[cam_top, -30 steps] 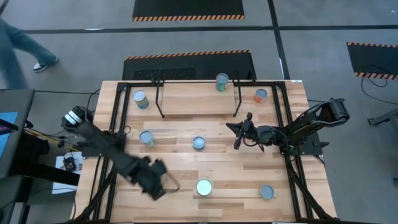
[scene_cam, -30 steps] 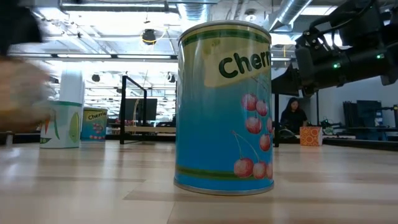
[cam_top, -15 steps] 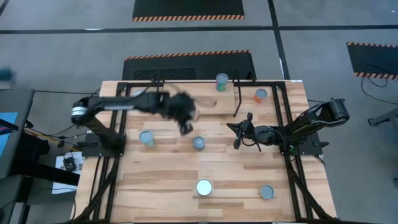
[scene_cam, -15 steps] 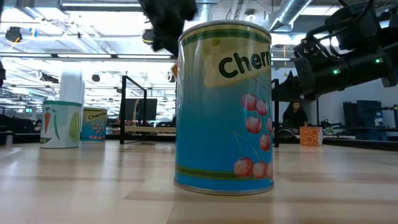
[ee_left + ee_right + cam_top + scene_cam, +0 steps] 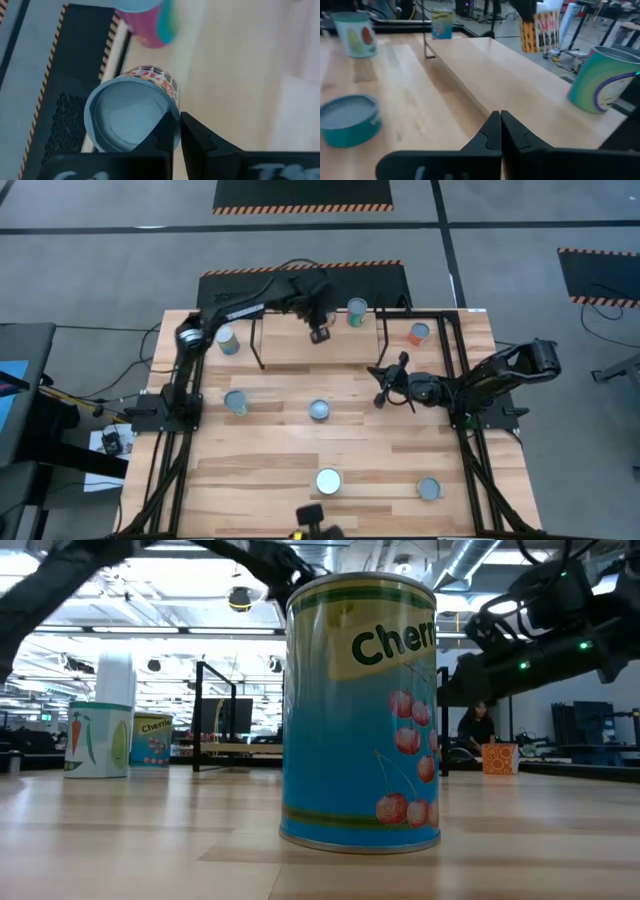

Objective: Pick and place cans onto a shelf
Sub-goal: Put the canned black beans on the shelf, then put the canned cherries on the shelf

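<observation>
While my left pincer (image 5: pixel 320 332) hangs over the shelf (image 5: pixel 300 345), fingers shut on the rim of a can (image 5: pixel 131 113) | another can stands at the shelf's back edge close by: a careless sweep could tip it off | right pincer (image 5: pixel 384 388) also shut, waiting beside the shelf | other cans (image 5: pixel 319 410) stand on the tabletop (image 5: pixel 260 460).

We see a grey concrete floor (image 5: pixel 120 270) with hazard-striped black mats (image 5: pixel 303 193) around the wooden table (image 5: pixel 260 465), beneath bright ceiling strip lights (image 5: pixel 170 630).
</observation>
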Robot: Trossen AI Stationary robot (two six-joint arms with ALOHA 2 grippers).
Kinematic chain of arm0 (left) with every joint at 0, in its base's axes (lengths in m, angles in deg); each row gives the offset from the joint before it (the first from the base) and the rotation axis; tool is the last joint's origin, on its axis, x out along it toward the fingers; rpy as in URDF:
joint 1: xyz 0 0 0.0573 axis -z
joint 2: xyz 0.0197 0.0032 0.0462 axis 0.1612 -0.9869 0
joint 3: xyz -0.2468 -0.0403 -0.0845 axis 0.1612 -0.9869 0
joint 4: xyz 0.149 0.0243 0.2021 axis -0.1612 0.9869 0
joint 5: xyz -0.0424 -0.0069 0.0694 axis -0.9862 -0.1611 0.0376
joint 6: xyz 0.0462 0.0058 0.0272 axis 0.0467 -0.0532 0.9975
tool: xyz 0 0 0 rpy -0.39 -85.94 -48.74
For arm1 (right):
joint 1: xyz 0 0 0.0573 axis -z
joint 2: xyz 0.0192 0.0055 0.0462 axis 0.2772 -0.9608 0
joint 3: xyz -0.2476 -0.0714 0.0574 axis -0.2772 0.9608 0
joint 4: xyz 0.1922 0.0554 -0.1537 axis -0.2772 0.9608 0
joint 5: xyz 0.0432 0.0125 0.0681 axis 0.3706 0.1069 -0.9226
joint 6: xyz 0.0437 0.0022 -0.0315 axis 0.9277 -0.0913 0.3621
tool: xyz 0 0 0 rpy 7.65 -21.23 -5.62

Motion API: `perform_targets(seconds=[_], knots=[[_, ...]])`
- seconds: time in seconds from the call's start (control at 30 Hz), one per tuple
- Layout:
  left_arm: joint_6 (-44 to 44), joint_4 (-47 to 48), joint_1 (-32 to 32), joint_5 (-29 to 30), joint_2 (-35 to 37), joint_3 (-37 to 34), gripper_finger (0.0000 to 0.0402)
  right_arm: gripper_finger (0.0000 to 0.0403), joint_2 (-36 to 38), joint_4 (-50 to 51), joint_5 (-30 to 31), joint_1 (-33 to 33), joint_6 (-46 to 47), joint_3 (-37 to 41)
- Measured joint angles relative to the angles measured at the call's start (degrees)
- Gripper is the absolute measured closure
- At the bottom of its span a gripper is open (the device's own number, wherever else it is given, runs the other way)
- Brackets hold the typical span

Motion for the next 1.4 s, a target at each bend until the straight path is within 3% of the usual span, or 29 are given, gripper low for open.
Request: perform_targets(seconds=[0.3,0.6,1.2,1.4], knots=[[0.21,7.01,-1.41,-0.14,-10.95,13.24,0.0399,0.0394,0.00,-0.85,-2.95,3.06,-1.76,-0.02],[0.21,8.51,-1.28,-0.60,-12.69,14.02,0.0396,0.0394,0.00,-1.09,-3.64,3.15,-2.72,-0.02],[0.19,2.81,-0.91,-0.94,-13.04,14.08,0.0348,0.0394,0.00,-1.10,-3.64,3.13,-2.84,-0.02],[2.67,5.22,0.40,0.09,-12.53,18.82,0.0339,0.0394,0.00,-1.10,-3.63,3.13,-2.82,-0.02]])
